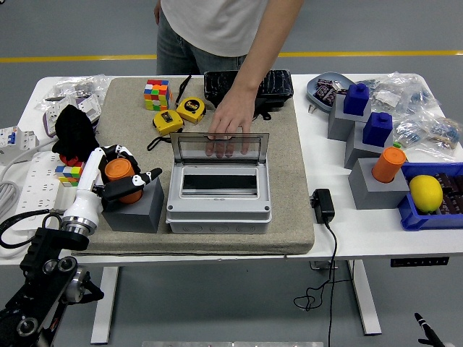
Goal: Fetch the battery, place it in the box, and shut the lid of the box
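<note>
- Setting: a white table (347, 228) on a grey floor crossed by a yellow line, with a beige mat (289, 188) over the middle of the table.
- Battery (120, 173): an orange cylinder standing upright on a grey block (137, 210) at the mat's left side, just beside the box.
- Left hand (124, 182): its black-and-white fingers curl round the battery — grasping it or on the point of doing so; firm contact on every side cannot be confirmed. Only the tip of the right hand is in view.
- Box (219, 195): a grey enclosure at the mat's centre with its clear lid (219, 147) raised at the far edge, leaving the dark interior open from above.
- Person: stands at the far side, one hand (230, 129) resting on the raised lid's top edge, fingers behind the clear panel.
- Handling, as a judgement: the battery looks rigid, smooth and fairly light, so it may slip or roll; a wrap round the mid-body with opposed thumb suits it best — not a pinch at the top rim.
- Surroundings: two yellow tape measures (181, 114) and a Rubik's cube (156, 95) lie beyond the box.
</note>
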